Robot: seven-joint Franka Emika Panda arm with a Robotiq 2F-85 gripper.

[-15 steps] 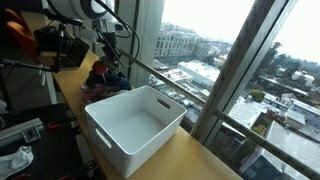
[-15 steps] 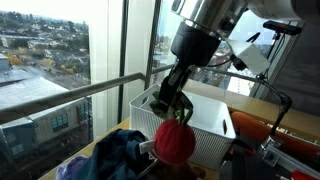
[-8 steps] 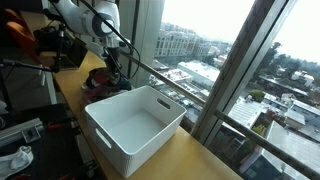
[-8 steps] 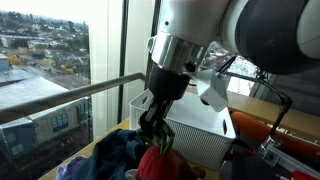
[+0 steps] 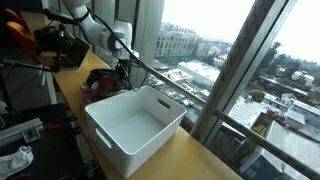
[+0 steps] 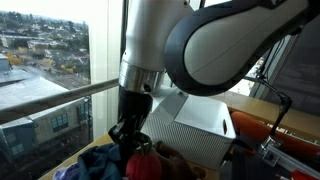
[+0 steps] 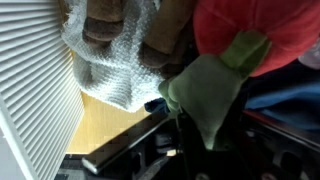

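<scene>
My gripper [image 7: 198,138] is shut on the green leafy top [image 7: 212,95] of a red plush toy [image 7: 250,30], which hangs just in front of the jaws in the wrist view. In an exterior view the gripper [image 6: 130,138] is low over a pile of clothes [image 6: 98,162], with the red plush toy [image 6: 142,166] at the pile's edge. A white knitted piece [image 7: 108,60] lies beside the toy. In an exterior view the gripper [image 5: 122,72] is over the clothes pile [image 5: 100,82], just behind the white bin [image 5: 135,128].
The white slatted bin [image 6: 205,122] stands on the wooden table [image 7: 108,130] right next to the pile; its wall [image 7: 30,85] fills the left of the wrist view. A window with a metal rail [image 5: 170,85] runs along the table's far side.
The arm has moved away from the bin and down onto the clothes pile, carrying the red plush toy lower. The jaws stayed shut on it.
</scene>
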